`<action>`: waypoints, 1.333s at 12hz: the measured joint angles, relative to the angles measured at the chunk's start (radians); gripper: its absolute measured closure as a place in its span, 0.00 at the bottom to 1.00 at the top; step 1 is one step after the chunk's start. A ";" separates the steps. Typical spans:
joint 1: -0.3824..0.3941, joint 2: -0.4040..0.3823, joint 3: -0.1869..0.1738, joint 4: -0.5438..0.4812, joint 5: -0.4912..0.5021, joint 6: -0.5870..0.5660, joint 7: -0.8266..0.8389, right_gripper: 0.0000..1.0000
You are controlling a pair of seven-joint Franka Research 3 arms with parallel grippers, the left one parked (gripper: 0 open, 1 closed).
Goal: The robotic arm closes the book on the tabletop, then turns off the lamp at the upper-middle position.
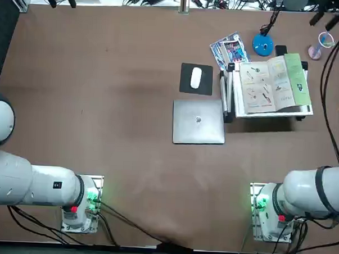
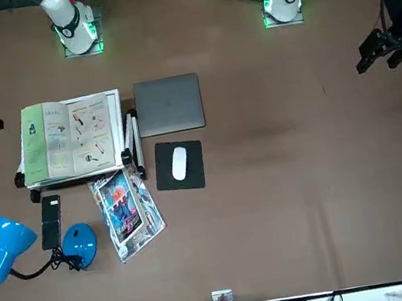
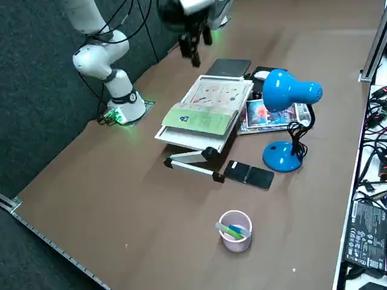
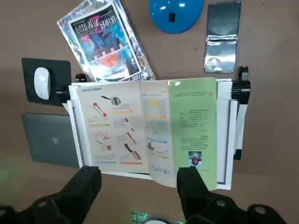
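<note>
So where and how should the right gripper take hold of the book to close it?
Probably by the free outer edge of the green cover, coming from the robot's right: the book lies open, that flap spread flat on the white stand. The right gripper is open, on the robot's near side of it.

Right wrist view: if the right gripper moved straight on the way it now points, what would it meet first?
Probably the open book, near its lower page edges: the right gripper, jaws apart, seems aimed towards it. Depth is unclear, so it might meet the white stand beneath instead.
</note>
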 joint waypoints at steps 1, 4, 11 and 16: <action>-0.036 0.015 -0.001 -0.013 0.022 0.000 -0.048 0.00; -0.139 0.076 -0.003 -0.049 0.112 0.000 -0.175 0.00; -0.278 0.231 -0.003 -0.066 0.210 -0.005 -0.359 0.00; -0.308 0.305 -0.003 -0.070 0.263 -0.003 -0.424 0.00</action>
